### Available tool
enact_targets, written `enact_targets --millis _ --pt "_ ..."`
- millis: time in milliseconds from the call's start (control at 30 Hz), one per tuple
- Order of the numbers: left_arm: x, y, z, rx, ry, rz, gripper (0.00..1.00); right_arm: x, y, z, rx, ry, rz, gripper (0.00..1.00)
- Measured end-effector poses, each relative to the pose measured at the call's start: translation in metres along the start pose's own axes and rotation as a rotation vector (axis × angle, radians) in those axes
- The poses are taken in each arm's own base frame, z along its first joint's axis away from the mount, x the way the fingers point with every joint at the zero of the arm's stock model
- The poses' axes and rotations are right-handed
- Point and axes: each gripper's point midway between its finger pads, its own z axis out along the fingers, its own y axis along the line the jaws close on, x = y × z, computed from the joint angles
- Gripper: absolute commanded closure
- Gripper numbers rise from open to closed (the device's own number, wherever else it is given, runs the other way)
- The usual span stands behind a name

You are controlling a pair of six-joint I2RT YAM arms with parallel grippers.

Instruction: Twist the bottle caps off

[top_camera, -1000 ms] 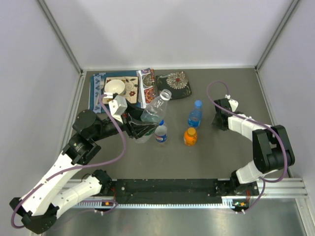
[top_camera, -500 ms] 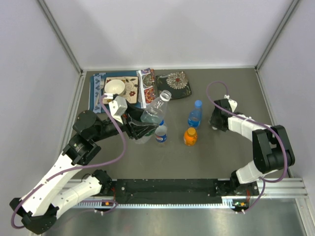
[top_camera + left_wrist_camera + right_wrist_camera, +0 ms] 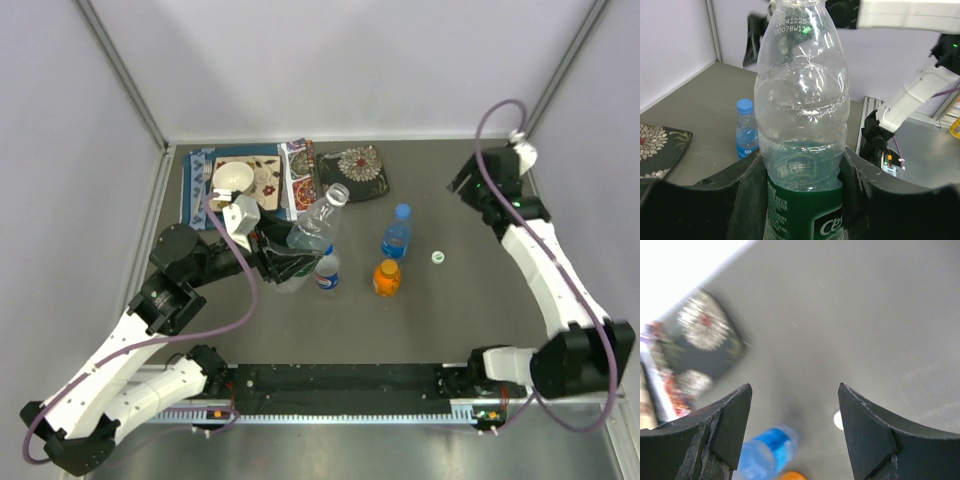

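Cap (image 3: 437,257) lies now loose on the bench (image 3: 480,310), just right of the orange bottle (image 3: 387,277). The right gripper (image 3: 794,405), which hung there a second ago, has gone up and a little to the back right of it, jaws open and empty. The left gripper (image 3: 802,200) has its jaws closed around the green-label bottle (image 3: 802,125), tilted to the left of the orange bottle with an open neck, so I judge one bottle is finished.
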Motion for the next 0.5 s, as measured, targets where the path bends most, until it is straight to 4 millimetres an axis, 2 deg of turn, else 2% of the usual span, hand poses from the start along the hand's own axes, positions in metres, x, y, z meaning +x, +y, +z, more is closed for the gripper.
enact_targets --millis 33,100,133,167,233,300,367,500 --pt "0.002 0.001 0.001 -0.001 0.005 -0.003 0.55 -0.022 0.009 -0.017 -0.046 -0.061 0.03 0.3" --pt "0.005 0.003 0.004 -0.001 0.015 -0.01 0.54 -0.053 0.029 -0.06 -0.191 -0.163 0.073 0.28" --pt "0.007 0.004 0.006 -0.001 0.023 -0.014 0.54 -0.062 0.036 -0.08 -0.257 -0.197 0.085 0.27" --pt "0.009 0.006 0.008 -0.002 0.029 -0.019 0.54 -0.072 0.051 -0.108 -0.38 -0.238 0.094 0.25" --pt "0.015 0.01 0.012 -0.003 0.046 -0.029 0.54 -0.082 0.075 -0.156 -0.585 -0.289 0.086 0.17" --pt "0.022 0.013 0.018 -0.002 0.07 -0.045 0.53 -0.084 0.108 -0.211 -0.841 -0.315 0.054 0.12" --pt "0.025 0.015 0.023 0.005 0.088 -0.058 0.53 -0.076 0.134 -0.256 -1.066 -0.293 0.011 0.11" --pt "0.022 0.016 0.029 0.017 0.102 -0.064 0.53 -0.054 0.163 -0.299 -1.291 -0.182 -0.063 0.09"
